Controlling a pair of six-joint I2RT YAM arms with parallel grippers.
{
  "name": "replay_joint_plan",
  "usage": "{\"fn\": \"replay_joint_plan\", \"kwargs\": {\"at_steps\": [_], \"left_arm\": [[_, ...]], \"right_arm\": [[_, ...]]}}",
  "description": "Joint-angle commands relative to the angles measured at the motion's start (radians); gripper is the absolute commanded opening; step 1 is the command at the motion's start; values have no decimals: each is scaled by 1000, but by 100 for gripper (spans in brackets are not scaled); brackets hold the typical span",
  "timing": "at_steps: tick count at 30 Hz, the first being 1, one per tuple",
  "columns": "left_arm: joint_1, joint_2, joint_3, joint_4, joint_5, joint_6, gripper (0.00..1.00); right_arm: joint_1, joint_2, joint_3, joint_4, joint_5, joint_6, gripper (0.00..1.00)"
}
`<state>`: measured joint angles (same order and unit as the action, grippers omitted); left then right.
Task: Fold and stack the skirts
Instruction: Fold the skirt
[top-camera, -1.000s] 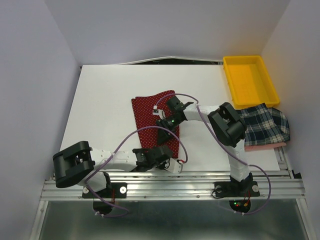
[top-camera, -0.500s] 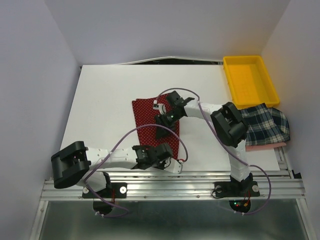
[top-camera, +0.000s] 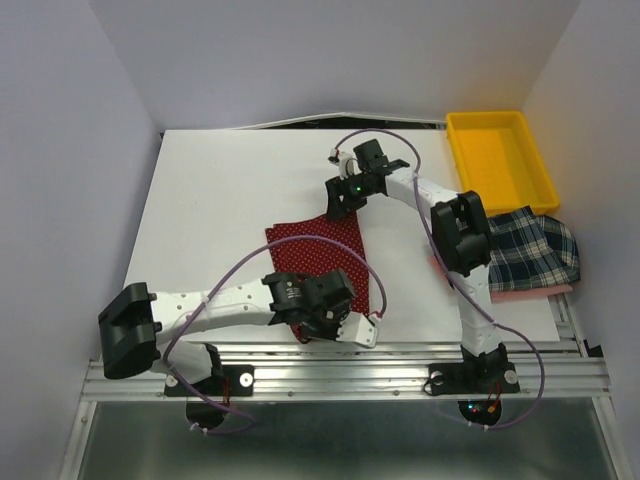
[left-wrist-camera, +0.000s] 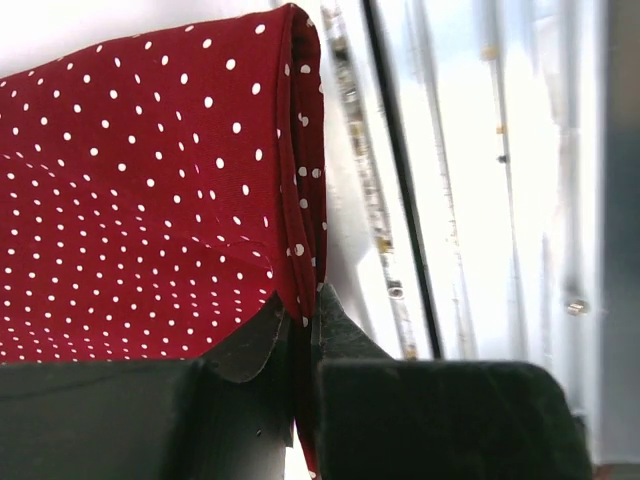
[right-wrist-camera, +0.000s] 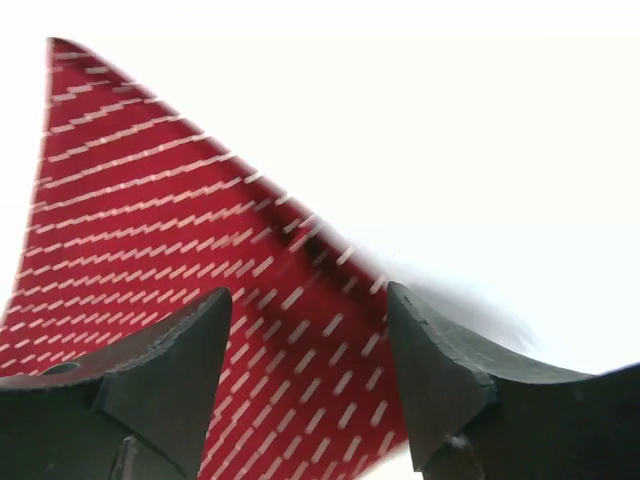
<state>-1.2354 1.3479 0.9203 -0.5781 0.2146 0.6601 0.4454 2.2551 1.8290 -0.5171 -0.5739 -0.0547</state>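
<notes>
**Red dotted cloth skirt (top-camera: 312, 255) pinched at its near edge**

Lying mid-table, the red skirt has its near folded edge clamped between the shut fingers of the left gripper (left-wrist-camera: 300, 325), probably to anchor or carry that fold. The right gripper (right-wrist-camera: 305, 370) hovers over the far corner, fingers spread and holding nothing. Open white table (top-camera: 220, 190) lies leftward and beyond, while the metal rail (top-camera: 350, 375) crowds the left gripper's side. The navy plaid cloth skirt (top-camera: 528, 248) sits at the right edge, just beside the yellow plastic tray (top-camera: 500, 160).
</notes>
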Motion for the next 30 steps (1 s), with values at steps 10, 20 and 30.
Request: {"fn": "replay_joint_plan", "kwargs": {"at_steps": [10,20,30], "left_arm": [[11,-36,238,-213,307,-11,0],[30,-33,250,-261,341,55,0],[178,14,364,-316,394,75,0]], "right_arm": [[21,69,-14,-38,-118,-117,65],[21,57,50,-66,-230,-212,45],[76,64,-126,-130,-265,-310,24]]}}
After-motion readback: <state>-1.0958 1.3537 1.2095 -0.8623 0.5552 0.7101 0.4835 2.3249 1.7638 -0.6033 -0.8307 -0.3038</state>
